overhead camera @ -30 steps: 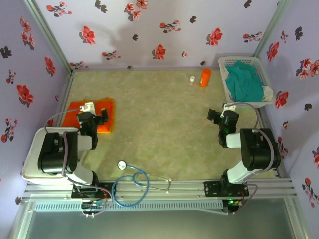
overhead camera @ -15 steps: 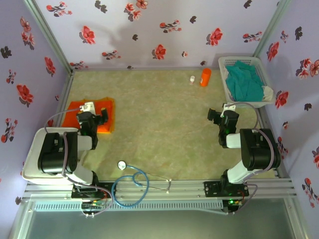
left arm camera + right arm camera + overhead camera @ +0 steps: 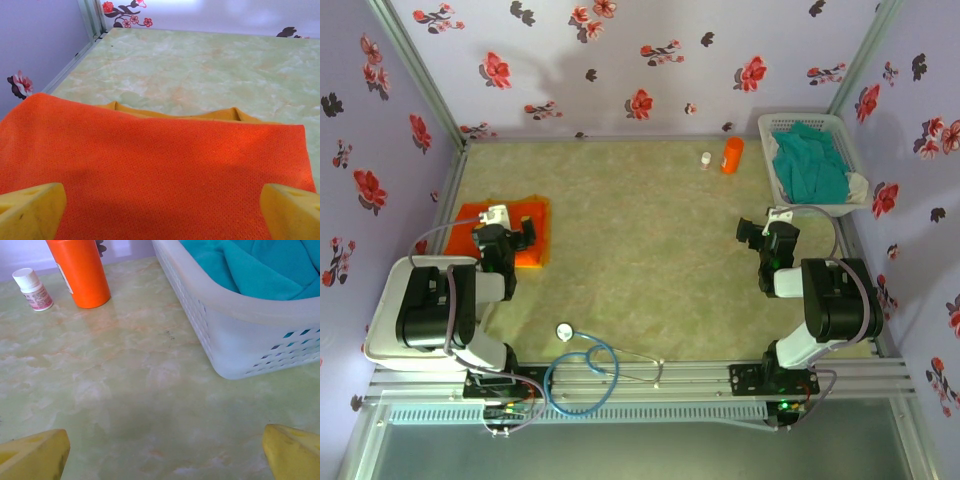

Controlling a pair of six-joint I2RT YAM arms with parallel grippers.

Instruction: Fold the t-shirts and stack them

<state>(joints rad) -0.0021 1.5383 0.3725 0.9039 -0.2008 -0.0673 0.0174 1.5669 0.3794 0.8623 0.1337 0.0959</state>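
Note:
A folded bright orange t-shirt (image 3: 536, 222) lies flat on the table at the left. My left gripper (image 3: 512, 240) stands open just over its near part. In the left wrist view the orange t-shirt (image 3: 150, 165) spreads under my left gripper (image 3: 161, 212), whose yellow fingertips (image 3: 30, 212) stay wide apart with nothing between them. The teal-green t-shirt (image 3: 810, 165) is bunched up in a white basket (image 3: 767, 150) at the back right. My right gripper (image 3: 757, 237) is open above bare table, short of the basket. The right wrist view has the teal t-shirt (image 3: 260, 265) ahead of my right gripper (image 3: 162, 452).
An orange bottle (image 3: 732, 155) and a small white bottle (image 3: 706, 160) stand at the back, left of the basket (image 3: 225, 305); both bottles, orange (image 3: 80, 270) and white (image 3: 32, 289), are ahead of the right wrist. A blue stethoscope (image 3: 585, 365) lies at the table's near edge.

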